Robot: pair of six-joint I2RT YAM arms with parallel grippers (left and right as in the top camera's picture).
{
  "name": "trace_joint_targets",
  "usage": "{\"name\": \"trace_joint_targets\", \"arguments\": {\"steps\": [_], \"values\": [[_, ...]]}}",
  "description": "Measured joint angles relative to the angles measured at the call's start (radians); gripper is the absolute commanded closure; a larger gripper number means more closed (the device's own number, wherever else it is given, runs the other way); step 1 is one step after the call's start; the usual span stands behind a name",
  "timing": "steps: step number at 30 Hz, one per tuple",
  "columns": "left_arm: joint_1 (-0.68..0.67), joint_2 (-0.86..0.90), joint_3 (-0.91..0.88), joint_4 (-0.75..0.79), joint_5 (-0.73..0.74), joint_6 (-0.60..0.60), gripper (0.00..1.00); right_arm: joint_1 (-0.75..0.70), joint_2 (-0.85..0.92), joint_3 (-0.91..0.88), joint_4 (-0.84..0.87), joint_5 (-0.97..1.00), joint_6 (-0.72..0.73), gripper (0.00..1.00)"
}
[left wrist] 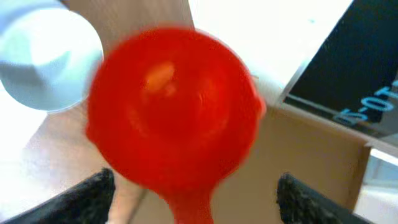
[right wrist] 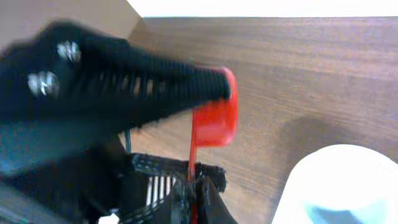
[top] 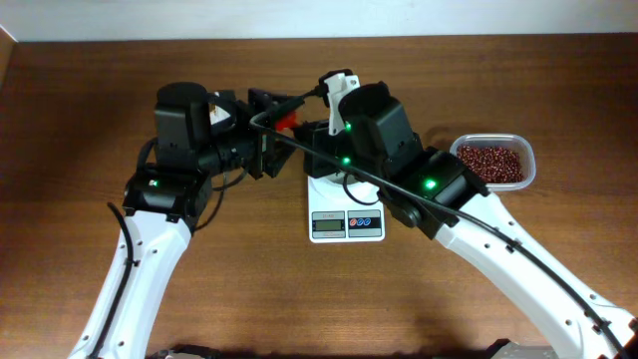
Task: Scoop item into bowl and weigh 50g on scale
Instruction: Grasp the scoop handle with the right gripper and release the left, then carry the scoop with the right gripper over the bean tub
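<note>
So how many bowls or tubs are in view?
2: a clear plastic tub of red-brown beans at far right; a small round white bowl in the right wrist view, mostly hidden overhead.

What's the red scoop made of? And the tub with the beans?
The red scoop looks like smooth, shiny plastic: even colour with a pale glint. The tub is probably clear plastic: its pale rim looks see-through around the beans.
</note>
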Motion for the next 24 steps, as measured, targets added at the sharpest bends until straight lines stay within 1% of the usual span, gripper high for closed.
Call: {"name": "trace_joint_targets", "arguments": {"steps": [2,3,4,5,6,7,8,10,11,13,15,17,19,21,22,24], "values": [[0.000,0.000,0.000,0.000,-0.046,0.079,0.01,-0.004,0.001,0.056,-0.086,0.002,-0.024,0.96],[0.000,0.000,0.000,0.000,-0.083,0.146,0.01,-0.020,0.004,0.114,-0.185,-0.003,-0.040,0.96],[0.000,0.000,0.000,0.000,-0.113,0.210,0.01,-0.037,0.006,0.144,-0.229,-0.004,-0.043,0.96],[0.000,0.000,0.000,-0.001,-0.136,0.269,0.01,-0.076,0.007,0.188,-0.323,-0.009,-0.059,0.96],[0.000,0.000,0.000,-0.002,-0.154,0.346,0.01,-0.109,0.007,0.215,-0.376,-0.010,-0.067,0.96],[0.000,0.000,0.000,-0.001,-0.165,0.408,0.01,-0.163,0.008,0.250,-0.480,-0.009,-0.089,0.96],[0.000,0.000,0.000,-0.004,-0.174,0.502,0.01,-0.209,0.008,0.259,-0.524,-0.010,-0.099,0.96],[0.000,0.000,0.001,-0.029,-0.184,0.614,0.01,-0.278,0.009,0.275,-0.610,-0.011,-0.139,0.96],[0.000,0.000,0.001,-0.068,-0.186,0.676,0.00,-0.372,0.010,0.280,-0.695,-0.010,-0.163,0.96],[0.000,0.000,0.001,-0.122,-0.191,0.781,0.00,-0.491,0.011,0.282,-0.783,-0.009,-0.206,0.96],[0.000,0.000,0.005,-0.188,-0.193,0.869,0.01,-0.625,0.022,0.286,-0.844,0.000,-0.264,0.96],[0.000,0.005,0.040,-0.283,-0.195,0.953,0.01,-0.727,0.063,0.290,-0.903,0.003,-0.327,0.96],[-0.002,0.027,0.121,-0.384,-0.212,1.024,0.00,-0.793,0.121,0.292,-0.914,0.023,-0.359,0.96],[-0.017,0.085,0.249,-0.512,-0.272,1.113,0.01,-0.850,0.219,0.297,-0.914,0.049,-0.406,0.96],[-0.028,0.111,0.286,-0.546,-0.298,1.145,0.01,-0.857,0.260,0.306,-0.915,0.063,-0.418,0.96],[-0.058,0.171,0.319,-0.564,-0.342,1.203,0.01,-0.858,0.333,0.337,-0.903,0.095,-0.444,0.96]]}}
